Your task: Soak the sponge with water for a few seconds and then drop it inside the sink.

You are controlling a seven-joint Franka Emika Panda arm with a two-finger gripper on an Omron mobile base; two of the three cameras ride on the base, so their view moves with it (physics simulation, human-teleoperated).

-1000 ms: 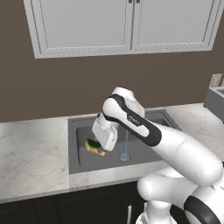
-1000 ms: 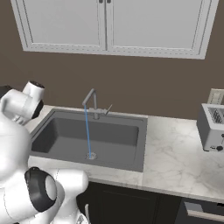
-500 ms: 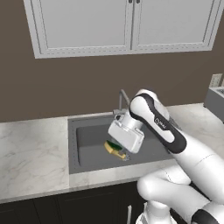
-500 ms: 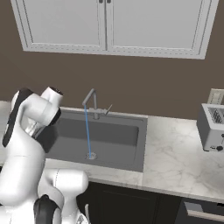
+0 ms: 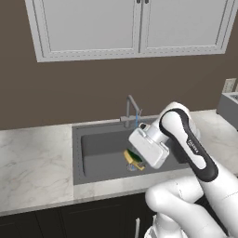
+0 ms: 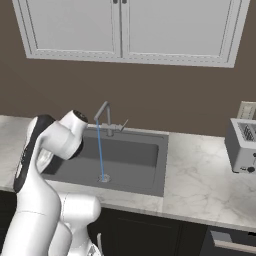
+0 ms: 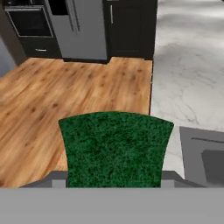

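My gripper point(image 5: 137, 160) is shut on the sponge point(image 5: 132, 157), a small block with a dark green top and a yellow underside. It hangs above the middle of the sink point(image 5: 93, 149), just below the faucet point(image 5: 132, 108). A thin blue line of water point(image 6: 100, 150) falls from the spout to the round drain point(image 6: 103, 177). A short piece of that water point(image 5: 136, 122) shows above my hand. Whether the stream touches the sponge I cannot tell. In the hand view the sponge's green face point(image 7: 116, 146) sits between my fingertips point(image 7: 54, 178).
Marble counter point(image 5: 32, 160) runs on both sides of the basin. A toaster point(image 6: 242, 145) stands on the counter at the right. White wall cabinets point(image 6: 125, 30) hang above. The hand view looks out over a wooden floor point(image 7: 39, 105) and dark appliances.
My arm has swung to the right across the basin with the sponge in its grip, from the left part of the sink to beneath the faucet. The water keeps running.
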